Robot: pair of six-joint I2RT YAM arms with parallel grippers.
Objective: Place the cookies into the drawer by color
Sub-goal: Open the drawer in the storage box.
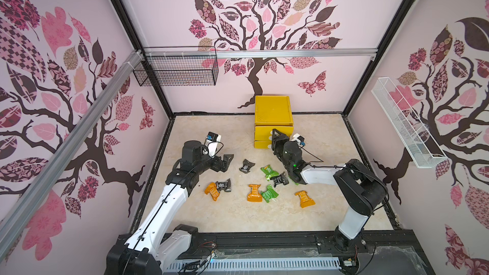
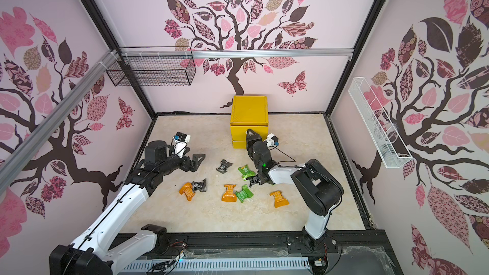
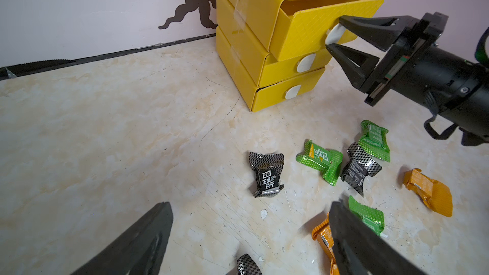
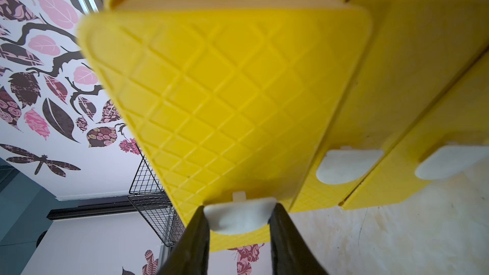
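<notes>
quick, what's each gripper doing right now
left gripper: open, holding nothing
right gripper: closed on the top drawer's tab

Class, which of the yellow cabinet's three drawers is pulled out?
The top drawer: its front juts forward of the cabinet, with the right gripper closed on its white tab. The middle drawer and bottom drawer sit pushed in.
</notes>
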